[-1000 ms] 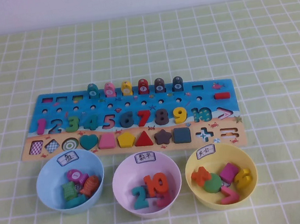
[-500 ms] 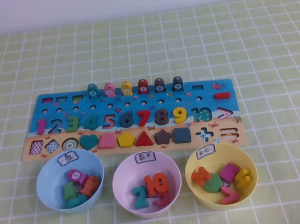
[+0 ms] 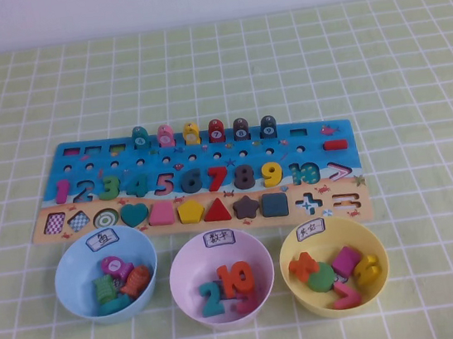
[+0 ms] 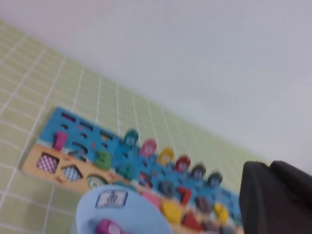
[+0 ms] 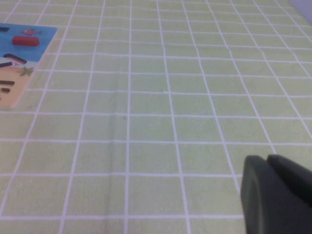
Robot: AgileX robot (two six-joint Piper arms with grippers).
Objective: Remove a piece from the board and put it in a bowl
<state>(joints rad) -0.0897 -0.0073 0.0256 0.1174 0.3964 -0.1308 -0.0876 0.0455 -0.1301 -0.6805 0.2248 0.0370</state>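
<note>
The magenta-pink piece "1" point(image 3: 61, 191) lies in its slot at the left end of the board point(image 3: 314, 137), and it also shows in the left wrist view as piece point(image 4: 59, 140). The pale pink bowl point(image 3: 178, 269) stands in front of the board's middle and holds a few number pieces. Only a tiny tip of my left arm appears in the high view. My left gripper point(image 4: 267, 165) is shut and empty, hovering on the near side of the blue bowl point(image 4: 122, 214) and looking toward the board point(image 4: 48, 127). My right gripper point(image 5: 266, 158) is shut and empty over bare tablecloth, off the board's right end point(image 5: 14, 92).
A light blue bowl point(image 3: 66, 270) with fish pieces stands to the left of the pink one, a yellow bowl point(image 3: 371, 242) with pieces to its right. Other numbers, shapes and a row of pegs point(image 3: 192, 132) fill the board. Green checked cloth point(image 3: 395, 55) covers the table.
</note>
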